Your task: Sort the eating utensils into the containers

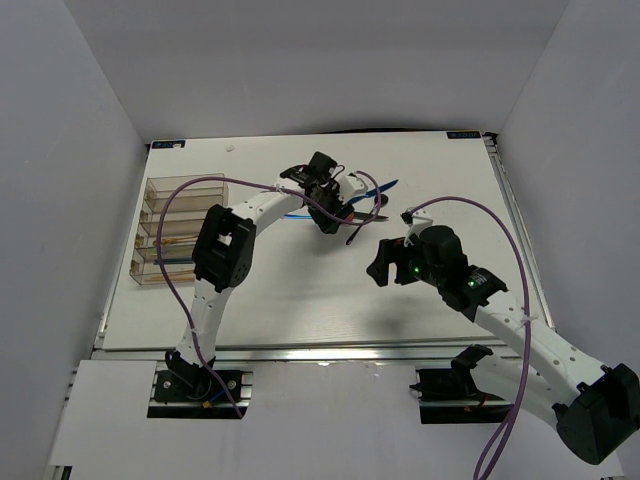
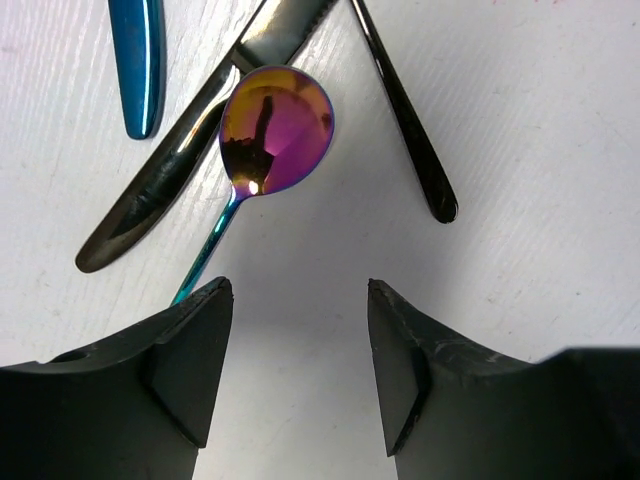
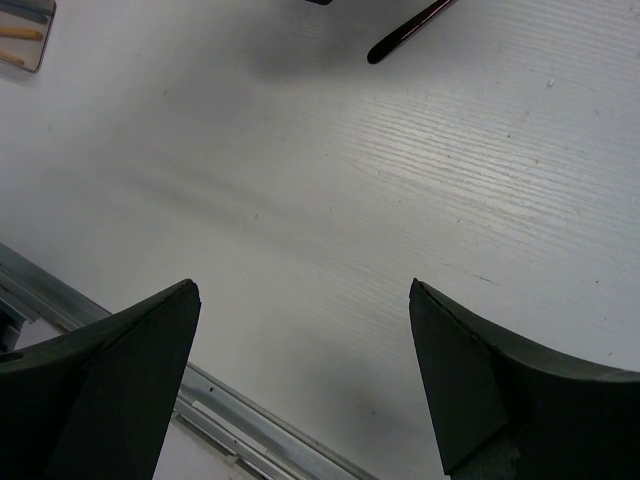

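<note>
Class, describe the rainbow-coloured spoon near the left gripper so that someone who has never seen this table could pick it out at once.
On the white table, look just ahead of the left gripper. The spoon lies between a dark knife and a slim black handle; it alone has a round purple-gold mirror bowl on a teal stem.

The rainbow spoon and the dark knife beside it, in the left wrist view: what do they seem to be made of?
The rainbow spoon looks like polished metal with an iridescent purple-gold coating; its bowl mirrors a dark shape. The dark knife looks like metal with a glossy black finish, showing bright reflections.
</note>
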You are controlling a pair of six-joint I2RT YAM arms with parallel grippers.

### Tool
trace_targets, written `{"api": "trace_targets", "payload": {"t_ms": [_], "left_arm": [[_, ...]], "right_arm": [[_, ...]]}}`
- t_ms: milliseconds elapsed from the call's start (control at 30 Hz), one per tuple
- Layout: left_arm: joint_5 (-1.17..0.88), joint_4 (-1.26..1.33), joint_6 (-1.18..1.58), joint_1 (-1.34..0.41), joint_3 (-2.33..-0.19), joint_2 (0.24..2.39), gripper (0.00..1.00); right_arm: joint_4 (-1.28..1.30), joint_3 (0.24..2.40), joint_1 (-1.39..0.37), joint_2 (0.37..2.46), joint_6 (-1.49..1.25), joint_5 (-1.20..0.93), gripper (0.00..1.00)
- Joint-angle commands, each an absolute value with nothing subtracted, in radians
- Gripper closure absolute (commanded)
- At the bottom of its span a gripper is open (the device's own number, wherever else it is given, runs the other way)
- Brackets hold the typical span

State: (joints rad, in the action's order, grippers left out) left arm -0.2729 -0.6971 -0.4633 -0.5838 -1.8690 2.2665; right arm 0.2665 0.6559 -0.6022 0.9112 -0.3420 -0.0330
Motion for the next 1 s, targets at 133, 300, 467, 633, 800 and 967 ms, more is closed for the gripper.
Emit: {"api": "trace_targets", "payload": {"t_ms": [133, 300, 467, 633, 800, 967], "left_arm": [[-0.299, -0.784, -0.563, -0.578, -1.997, 2.295, 0.36], [-0.316, -0.756, -0.569, -0.558, -2.006, 2.319, 0.37], [-0.376, -0.779, -0.58, -0.529, -2.013, 2.35, 0.37], [-0.376, -0.77, -0.581, -0.52, -2.002, 2.381, 0.38], [-0.385, -0.782, -0.549, -0.518, -2.019, 2.419, 0.4], [-0.345, -0.761, -0.528, -0.541, -1.958, 2.395, 0.48]], "right_arm": [[0.241, 0.652, -0.603, 0.908, -0.311, -0.04, 0.11], [0.249, 0.663, -0.601, 0.923, -0.304, -0.038, 0.11], [0.252, 0.67, -0.603, 0.948, -0.302, -0.043, 0.11], [0.245, 0.675, -0.603, 0.954, -0.304, -0.058, 0.11], [0.241, 0.673, -0.603, 0.953, -0.298, -0.063, 0.11], [0.232, 0.669, -0.603, 0.943, -0.298, -0.075, 0.12]]}}
